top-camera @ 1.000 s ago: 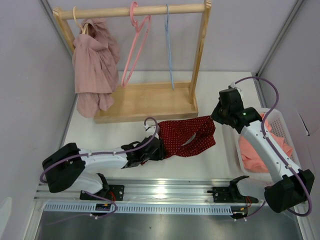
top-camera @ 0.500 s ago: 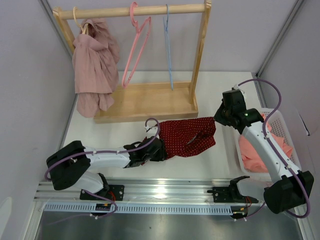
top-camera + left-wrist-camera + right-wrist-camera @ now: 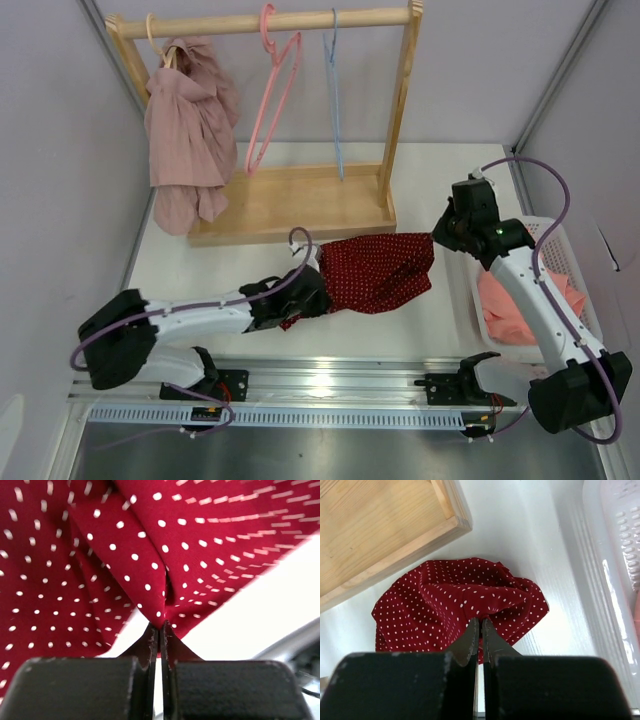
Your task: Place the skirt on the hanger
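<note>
The skirt is red with white dots and hangs stretched between my two grippers above the white table. My left gripper is shut on its left edge; in the left wrist view the cloth bunches at my fingertips. My right gripper is shut on its right upper edge; the right wrist view shows the skirt pinched at the fingertips. A pink hanger and a blue hanger hang empty on the wooden rack's rail.
A pink garment hangs on a hanger at the rack's left end. The rack's wooden base lies behind the skirt, also in the right wrist view. A white basket with pink clothes stands at the right.
The left gripper has shut on the skirt; the right gripper moved slightly right and the cloth now spreads flatter between them.
</note>
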Motion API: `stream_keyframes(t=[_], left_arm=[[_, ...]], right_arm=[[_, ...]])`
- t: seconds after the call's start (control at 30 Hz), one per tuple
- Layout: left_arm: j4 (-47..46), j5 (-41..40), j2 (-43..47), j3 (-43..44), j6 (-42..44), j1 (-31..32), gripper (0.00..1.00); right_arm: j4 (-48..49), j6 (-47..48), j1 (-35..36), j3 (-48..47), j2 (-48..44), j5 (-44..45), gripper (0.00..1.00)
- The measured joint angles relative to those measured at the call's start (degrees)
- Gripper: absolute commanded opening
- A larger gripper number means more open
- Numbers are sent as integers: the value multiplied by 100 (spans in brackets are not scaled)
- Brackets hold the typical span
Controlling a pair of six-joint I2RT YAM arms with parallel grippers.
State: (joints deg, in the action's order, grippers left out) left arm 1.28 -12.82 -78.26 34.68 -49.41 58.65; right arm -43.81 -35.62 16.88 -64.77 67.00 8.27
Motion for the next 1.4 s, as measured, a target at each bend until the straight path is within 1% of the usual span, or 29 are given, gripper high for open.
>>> stream_keyframes(t=[0.1,0.2,0.4,0.57,0.67,0.9,1.1,1.2,1.3,1.37,1.4], left_arm=[[501,-28,682,319,107,0,0],[1113,-138,1438,911,260,-13,0],[2216,-501,2592,1867,492,-146,0],[3169,-855,3191,2638,664,-173,0],[3567,-1003,3436,3088,756,-173,0],[4148,-1043,3775,3891,850,-166,0],[4457,-946,3764,4544,850,-160,0],[4575,-966,3633,4804,850,-157,0],[4649,-1108,3405,4913,879,-181,0],[4686,-1123,3204,4900,931,-374,0],[4669,-1025,3077,4857,957,-590,0]], right_arm=[[-114,55,-37,-125,-87,-2,0],[-221,105,-61,-369,-216,-9,0],[-299,223,-90,-925,-660,-79,0],[-339,334,-94,-1397,-1161,-264,0],[-306,404,-92,-1663,-1497,-452,0],[-306,540,-70,-2297,-2085,-1060,0],[-319,597,-50,-2929,-2124,-1515,0],[-439,597,-48,-3292,-1891,-1593,0],[-431,614,-50,-3359,-1561,-1534,0],[-415,636,-50,-3285,-1182,-1440,0],[-372,662,-52,-3202,-964,-1390,0]])
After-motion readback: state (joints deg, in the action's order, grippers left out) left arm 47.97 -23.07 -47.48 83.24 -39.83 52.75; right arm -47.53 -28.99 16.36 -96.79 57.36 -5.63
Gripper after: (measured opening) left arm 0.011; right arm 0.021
